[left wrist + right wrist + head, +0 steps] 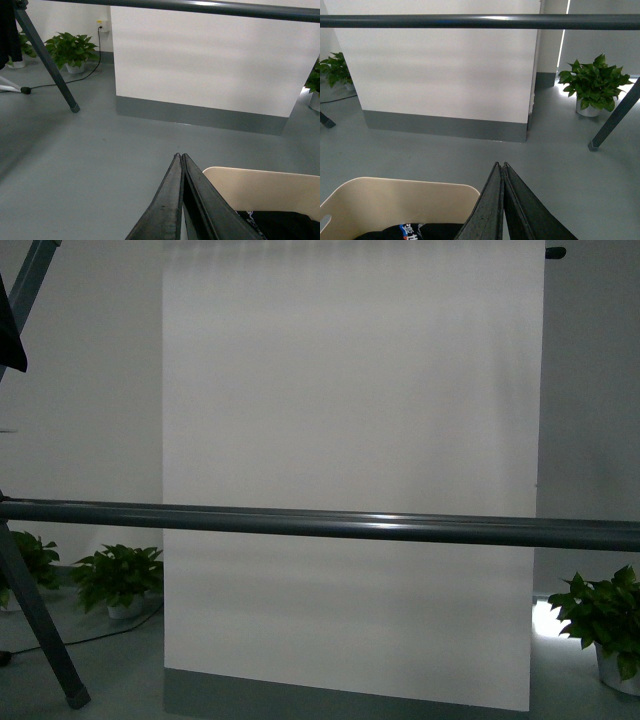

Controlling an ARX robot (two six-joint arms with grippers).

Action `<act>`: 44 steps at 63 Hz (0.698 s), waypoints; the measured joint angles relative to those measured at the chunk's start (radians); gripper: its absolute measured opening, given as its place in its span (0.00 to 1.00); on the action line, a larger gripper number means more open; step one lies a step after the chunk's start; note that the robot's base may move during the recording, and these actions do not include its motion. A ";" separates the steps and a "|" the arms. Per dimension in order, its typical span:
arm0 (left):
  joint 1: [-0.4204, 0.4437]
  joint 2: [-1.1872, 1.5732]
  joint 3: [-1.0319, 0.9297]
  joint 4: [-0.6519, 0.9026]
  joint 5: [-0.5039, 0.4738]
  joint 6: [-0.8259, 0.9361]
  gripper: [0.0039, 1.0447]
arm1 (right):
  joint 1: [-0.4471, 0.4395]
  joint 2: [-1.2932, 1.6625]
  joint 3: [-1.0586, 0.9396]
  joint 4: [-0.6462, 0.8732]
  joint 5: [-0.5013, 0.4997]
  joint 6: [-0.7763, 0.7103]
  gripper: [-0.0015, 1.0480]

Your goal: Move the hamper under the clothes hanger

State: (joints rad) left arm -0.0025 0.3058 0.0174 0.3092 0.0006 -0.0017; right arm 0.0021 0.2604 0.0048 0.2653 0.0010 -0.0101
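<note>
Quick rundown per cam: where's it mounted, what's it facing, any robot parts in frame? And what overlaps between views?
Front: on the robot's body, facing a white wall panel across the dark-grey metal tube rack's horizontal bar; no arm shows.
Left wrist: on the left arm, looking over its shut black fingers at grey floor and a beige plastic tub corner.
Right wrist: on the right arm, over shut fingers, tub close by, potted green plant beyond.
Shared: bar, panel and tub in both wrist views.
</note>
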 joint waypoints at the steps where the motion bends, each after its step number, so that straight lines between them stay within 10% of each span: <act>1: 0.000 -0.004 0.000 -0.003 0.000 0.000 0.03 | 0.000 -0.003 0.000 -0.003 0.000 0.000 0.02; 44: 0.000 -0.299 0.000 -0.307 0.000 0.000 0.03 | 0.000 -0.257 0.001 -0.265 -0.002 0.000 0.02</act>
State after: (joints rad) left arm -0.0025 0.0063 0.0177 0.0021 0.0006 -0.0021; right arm 0.0021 0.0036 0.0055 0.0006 -0.0013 -0.0101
